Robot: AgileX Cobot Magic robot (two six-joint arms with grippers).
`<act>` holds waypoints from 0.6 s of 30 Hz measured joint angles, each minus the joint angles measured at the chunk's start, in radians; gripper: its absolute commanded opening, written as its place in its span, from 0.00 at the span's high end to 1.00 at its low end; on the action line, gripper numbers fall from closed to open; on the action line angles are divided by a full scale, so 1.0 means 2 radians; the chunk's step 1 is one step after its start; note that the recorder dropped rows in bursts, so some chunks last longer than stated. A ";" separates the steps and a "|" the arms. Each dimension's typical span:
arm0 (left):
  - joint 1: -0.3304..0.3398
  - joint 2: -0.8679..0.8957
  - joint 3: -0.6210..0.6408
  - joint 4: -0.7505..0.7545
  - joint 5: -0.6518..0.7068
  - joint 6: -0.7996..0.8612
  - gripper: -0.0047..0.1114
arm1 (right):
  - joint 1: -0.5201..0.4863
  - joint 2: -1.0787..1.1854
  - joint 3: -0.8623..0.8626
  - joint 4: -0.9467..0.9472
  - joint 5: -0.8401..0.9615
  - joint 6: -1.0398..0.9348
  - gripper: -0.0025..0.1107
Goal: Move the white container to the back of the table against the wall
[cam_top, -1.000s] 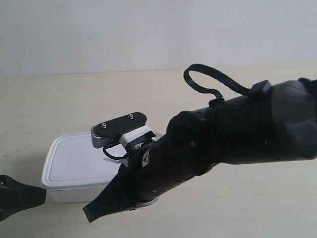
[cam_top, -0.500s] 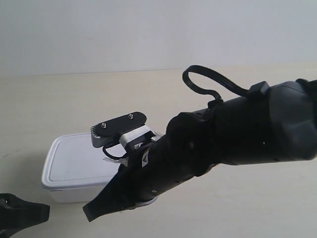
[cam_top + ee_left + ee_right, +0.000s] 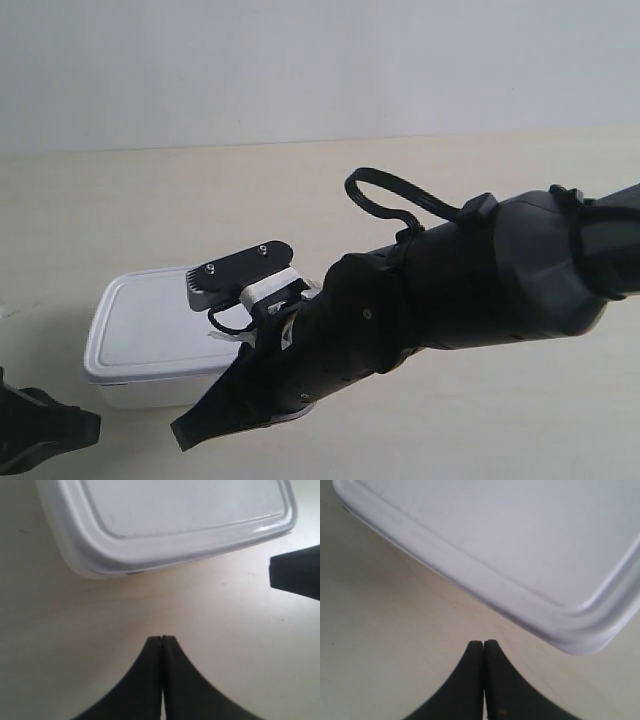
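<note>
The white container (image 3: pixel 150 325) lies lid-up on the table (image 3: pixel 480 190), well short of the wall (image 3: pixel 300 60). In the left wrist view, the container (image 3: pixel 175 525) lies ahead of my left gripper (image 3: pixel 162 639), which is shut on nothing, with bare table between them. Near a rounded corner of the container (image 3: pixel 520 545), my right gripper (image 3: pixel 483 643) is also shut and empty, just apart from its rim. The arm at the exterior view's right ends in a dark tip (image 3: pixel 185 435) in front of the container. The arm at the exterior view's left (image 3: pixel 45 430) is low at the bottom edge.
The bulky black arm (image 3: pixel 470 290) with a looped cable (image 3: pixel 385 195) crosses the table and hides the container's right end. The other gripper's black tip (image 3: pixel 297 572) shows in the left wrist view beside the container. Bare tabletop lies between container and wall.
The arm at the exterior view's right has shifted left and a little lower. The arm at the left edge has dropped towards the bottom. The container has not moved.
</note>
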 measured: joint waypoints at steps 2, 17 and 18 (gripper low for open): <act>0.000 0.015 -0.007 -0.002 -0.002 0.003 0.96 | 0.000 0.000 0.000 0.000 -0.002 0.000 0.98; 0.000 0.106 -0.049 -0.052 -0.002 0.054 0.96 | 0.000 0.000 0.000 0.000 -0.010 0.000 0.98; 0.000 0.109 -0.051 -0.056 -0.002 0.057 0.96 | 0.000 0.000 0.000 0.000 -0.013 0.000 0.98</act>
